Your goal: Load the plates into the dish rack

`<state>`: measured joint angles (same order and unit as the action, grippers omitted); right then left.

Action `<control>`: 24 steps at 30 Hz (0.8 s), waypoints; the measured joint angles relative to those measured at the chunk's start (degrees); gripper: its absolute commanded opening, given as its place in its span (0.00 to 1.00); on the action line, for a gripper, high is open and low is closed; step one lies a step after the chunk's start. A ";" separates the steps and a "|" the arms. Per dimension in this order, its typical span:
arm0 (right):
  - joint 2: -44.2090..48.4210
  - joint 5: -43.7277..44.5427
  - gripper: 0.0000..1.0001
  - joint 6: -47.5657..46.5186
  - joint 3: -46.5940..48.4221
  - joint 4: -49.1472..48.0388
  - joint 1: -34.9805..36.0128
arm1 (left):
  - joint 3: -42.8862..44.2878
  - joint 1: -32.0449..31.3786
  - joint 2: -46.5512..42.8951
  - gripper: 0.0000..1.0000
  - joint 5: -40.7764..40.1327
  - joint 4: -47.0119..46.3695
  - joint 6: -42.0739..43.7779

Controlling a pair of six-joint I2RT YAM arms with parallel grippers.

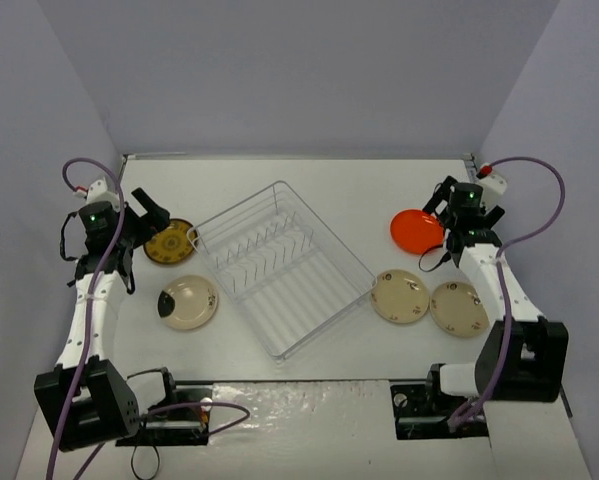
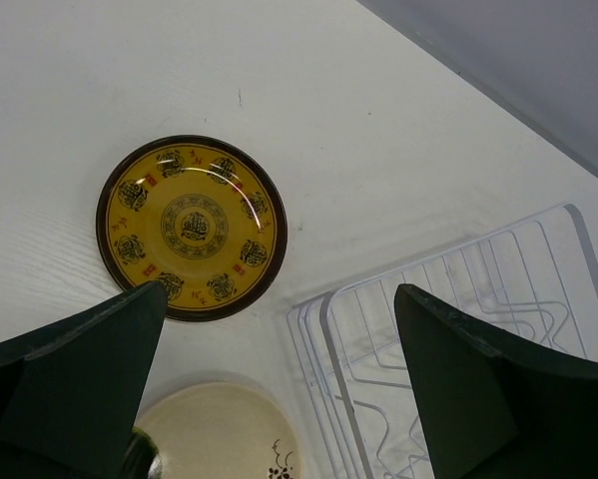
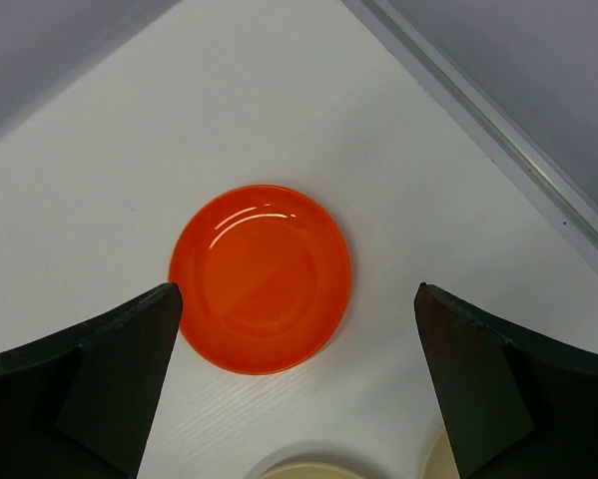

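The white-wire dish rack stands empty in the middle of the table; its corner shows in the left wrist view. Left of it lie a mustard patterned plate and a cream plate. My left gripper hangs open above them, holding nothing. Right of the rack lie an orange-red plate and two cream plates. My right gripper hovers open over the orange-red plate, apart from it.
Grey walls close in the table on three sides, with a metal strip along the far edge. Purple cables loop beside both arms. The arm bases sit at the near edge.
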<state>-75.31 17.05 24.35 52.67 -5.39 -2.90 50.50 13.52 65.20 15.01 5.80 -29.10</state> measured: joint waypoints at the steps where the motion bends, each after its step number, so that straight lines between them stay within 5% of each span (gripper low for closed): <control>1: -2.34 -0.35 1.00 -0.88 0.66 -0.12 -0.22 | 0.00 0.00 0.39 0.97 0.04 -0.16 -0.07; 13: -22.85 -23.89 0.88 -4.76 5.94 -3.27 -12.61 | 0.00 0.00 3.16 0.97 -0.07 -0.52 -0.53; 24: -26.47 -35.89 0.72 -3.60 2.66 -6.16 -14.99 | 0.02 0.00 5.27 0.97 0.02 -0.55 -1.29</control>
<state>-101.78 -18.84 20.75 55.33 -11.55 -17.89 50.52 13.52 70.47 15.03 5.25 -30.39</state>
